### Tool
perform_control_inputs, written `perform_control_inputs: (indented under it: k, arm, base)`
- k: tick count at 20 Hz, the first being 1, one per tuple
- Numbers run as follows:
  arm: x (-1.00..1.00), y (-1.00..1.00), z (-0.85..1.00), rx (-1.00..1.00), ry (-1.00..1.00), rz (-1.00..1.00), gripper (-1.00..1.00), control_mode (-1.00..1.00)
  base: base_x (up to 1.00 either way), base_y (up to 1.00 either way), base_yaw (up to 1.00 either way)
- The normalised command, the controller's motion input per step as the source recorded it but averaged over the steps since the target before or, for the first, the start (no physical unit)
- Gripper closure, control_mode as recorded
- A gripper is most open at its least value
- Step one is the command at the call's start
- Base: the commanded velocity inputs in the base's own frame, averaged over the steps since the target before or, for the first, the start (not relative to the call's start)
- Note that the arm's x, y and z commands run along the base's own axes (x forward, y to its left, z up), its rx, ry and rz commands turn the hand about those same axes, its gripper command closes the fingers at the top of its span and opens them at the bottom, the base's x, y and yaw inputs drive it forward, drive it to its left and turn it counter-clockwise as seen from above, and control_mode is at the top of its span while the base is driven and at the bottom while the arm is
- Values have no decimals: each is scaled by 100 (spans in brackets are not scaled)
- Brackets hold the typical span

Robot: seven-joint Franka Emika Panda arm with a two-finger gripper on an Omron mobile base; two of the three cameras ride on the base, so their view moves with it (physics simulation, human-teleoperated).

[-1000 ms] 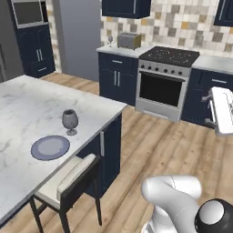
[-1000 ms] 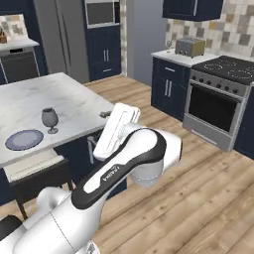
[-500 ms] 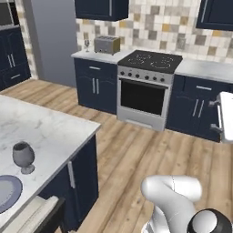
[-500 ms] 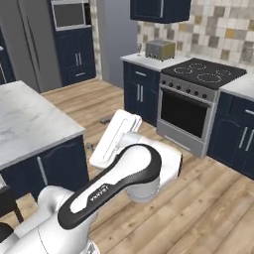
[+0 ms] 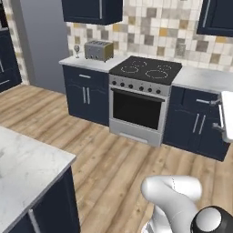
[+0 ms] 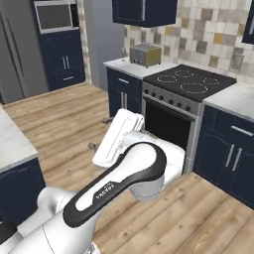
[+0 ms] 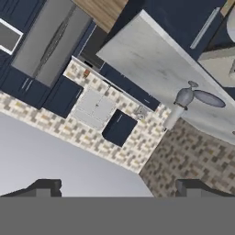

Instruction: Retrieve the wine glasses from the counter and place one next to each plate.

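Your hand (image 7: 117, 188) was released, its fingertips (image 7: 43, 186) standing wide apart with nothing between them; in the right base view it (image 6: 98, 133) hung folded close to the arm, above the floor (image 6: 59, 119). Looking along it, you could see the island (image 7: 151, 59) upside down, with one glass (image 7: 183, 97) standing just beside a plate (image 7: 209, 98). That setting looked done to me. What had just changed was the base, not the things: over the last second both base views swung off the island, so the glass and plate slid out of them, and only the island's corner (image 5: 27, 168) remained at the lower left. The stove (image 5: 145, 68) and the short counter (image 5: 86, 61) beside it now sat ahead of you, across open floor. I took that to mean you had finished the first delivery and were heading back for the second. The other glass (image 5: 76, 49) stood upright on the counter, just beside the toaster (image 5: 99, 49), on the side away from the stove; the right base view showed it (image 6: 123, 52) in the same spot. It looked small, smoky and see-through, with a rounded bowl on a thin stem, and at that range you could hardly make out its foot. It was well apart from your hand, so more driving was needed before any reach.
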Motion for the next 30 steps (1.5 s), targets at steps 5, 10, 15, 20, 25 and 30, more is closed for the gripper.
perform_control_inputs:
  k: [5, 10, 15, 20, 25, 30]
  arm:
    - [0, 0, 0, 0, 0, 0, -100, 100]
    - [0, 0, 0, 0, 0, 0, -100, 100]
    - [0, 0, 0, 0, 0, 0, -100, 100]
    - [0, 0, 0, 0, 0, 0, -100, 100]
    - [0, 0, 0, 0, 0, 0, -100, 100]
    - [0, 0, 0, 0, 0, 0, -100, 100]
  base:
    - [100, -37, 11]
    - [100, -43, 11]
    - [100, -49, 12]
    - [100, 32, 15]
    - [100, 84, 1]
    - [100, 56, 0]
